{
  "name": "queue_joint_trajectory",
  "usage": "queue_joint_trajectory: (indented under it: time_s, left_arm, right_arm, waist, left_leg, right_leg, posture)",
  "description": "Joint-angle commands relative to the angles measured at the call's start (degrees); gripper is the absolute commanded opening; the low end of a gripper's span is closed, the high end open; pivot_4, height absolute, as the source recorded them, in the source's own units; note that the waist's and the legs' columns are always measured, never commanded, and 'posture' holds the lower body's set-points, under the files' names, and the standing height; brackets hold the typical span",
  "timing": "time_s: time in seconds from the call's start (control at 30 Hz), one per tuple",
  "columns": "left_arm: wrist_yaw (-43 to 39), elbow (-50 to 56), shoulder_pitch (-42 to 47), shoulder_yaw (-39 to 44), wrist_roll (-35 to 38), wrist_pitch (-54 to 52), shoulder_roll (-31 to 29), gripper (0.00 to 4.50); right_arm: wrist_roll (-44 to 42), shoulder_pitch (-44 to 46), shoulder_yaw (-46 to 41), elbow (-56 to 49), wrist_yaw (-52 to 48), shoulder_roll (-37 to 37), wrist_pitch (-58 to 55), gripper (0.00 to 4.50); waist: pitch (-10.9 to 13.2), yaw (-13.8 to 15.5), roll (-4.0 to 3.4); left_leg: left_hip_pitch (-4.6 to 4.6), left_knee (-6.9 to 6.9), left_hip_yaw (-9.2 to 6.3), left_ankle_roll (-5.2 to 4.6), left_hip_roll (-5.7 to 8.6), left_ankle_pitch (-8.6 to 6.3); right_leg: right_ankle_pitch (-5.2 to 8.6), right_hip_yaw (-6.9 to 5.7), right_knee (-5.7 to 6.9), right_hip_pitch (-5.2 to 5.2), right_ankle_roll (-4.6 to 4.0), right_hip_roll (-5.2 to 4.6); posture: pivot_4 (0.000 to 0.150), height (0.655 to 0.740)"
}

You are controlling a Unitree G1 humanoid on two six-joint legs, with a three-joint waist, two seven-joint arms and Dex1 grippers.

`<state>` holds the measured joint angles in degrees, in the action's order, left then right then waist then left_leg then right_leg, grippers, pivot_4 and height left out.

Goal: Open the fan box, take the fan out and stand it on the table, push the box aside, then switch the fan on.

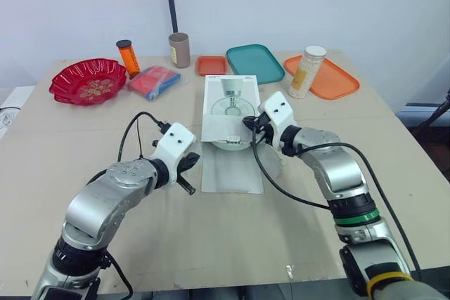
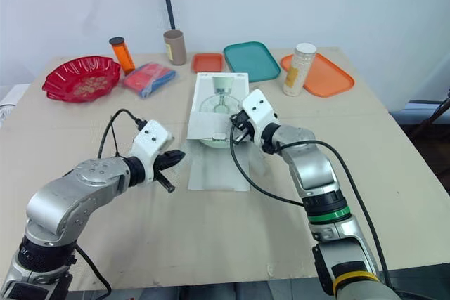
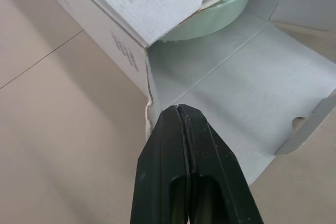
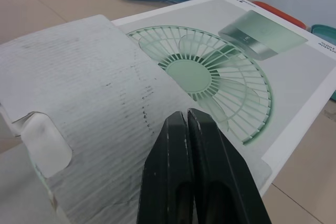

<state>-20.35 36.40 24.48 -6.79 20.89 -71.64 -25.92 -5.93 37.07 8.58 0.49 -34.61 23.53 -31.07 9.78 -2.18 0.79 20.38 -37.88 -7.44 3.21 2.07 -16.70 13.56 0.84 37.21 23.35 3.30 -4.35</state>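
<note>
White cardboard in the middle of the table point(image 1: 211, 244): that's the fan box point(image 1: 228, 100), lying flat with a green fan printed on its top face; its near end is open, and the long flap point(image 1: 232, 170) is folded down flat on the tabletop toward the robot; right at that open mouth the pale green rim of the fan point(image 1: 232, 145) peeks out, so the fan is inside the box, not out on the table.

Left gripper point(image 1: 193, 161) comes in low at the left edge of the laid-out flap, close to the box's near-left corner; its two black fingers are pressed together with nothing between them; whether the tips touch the cardboard, I can't tell.

Right gripper point(image 1: 251, 126) sits at the right side of the open mouth, over the box's near edge; in the right wrist view its fingers are also squeezed tight together, pinching nothing, with a short tuck flap and the printed fan just past them.

Along the far edge: a red bowl point(image 1: 88, 81), an orange bottle point(image 1: 129, 57), a blue-and-red packet point(image 1: 153, 81), a brown cup point(image 1: 179, 50), a small orange tray point(image 1: 211, 65), a teal tray point(image 1: 254, 62); and a white-lidded jar point(image 1: 306, 72) at the edge of a larger orange tray point(image 1: 330, 79).
</note>
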Motion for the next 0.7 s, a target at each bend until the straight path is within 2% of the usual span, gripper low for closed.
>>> queue_joint_trajectory:
  time_s: [0.03, 0.3, 0.7]
  left_arm:
    - [1.09, -0.25, 0.43, 2.97, -0.16, 0.23, 0.20, 0.00]
    - [1.33, -5.29, -0.19, 2.23, -2.36, 5.57, -0.98, 0.00]
    - [-0.13, -19.63, 5.49, -2.85, -6.80, 19.13, 2.52, 0.00]
  right_arm:
    - [0.87, -0.84, 1.07, 1.37, -0.78, 0.38, 0.44, 0.09]
    - [2.10, -1.44, 1.75, 1.88, -1.44, 0.53, 2.35, 0.09]
    - [4.05, -3.50, 3.40, 0.48, -2.81, 0.91, 4.62, 0.09]
  waist:
    - [0.00, 0.02, 0.00]
    - [-0.03, 0.01, 0.05]
    - [-0.09, 0.21, 0.15]
  left_leg:
    - [0.00, 0.02, 0.00, 0.14, 0.00, 0.08]
    - [-0.02, 0.04, 0.01, 0.16, -0.01, 0.09]
    - [-0.02, 0.05, 0.02, 0.16, 0.00, 0.09]
  right_leg:
    - [0.00, 0.00, 0.00, 0.01, 0.00, 0.00]
    - [0.00, 0.00, 0.00, 0.00, 0.00, 0.00]
    - [0.00, 0.00, -0.02, 0.00, 0.00, -0.01]
  posture:
    - [0.150, 0.7400]
    - [0.150, 0.7400]
    - [0.150, 0.7400]
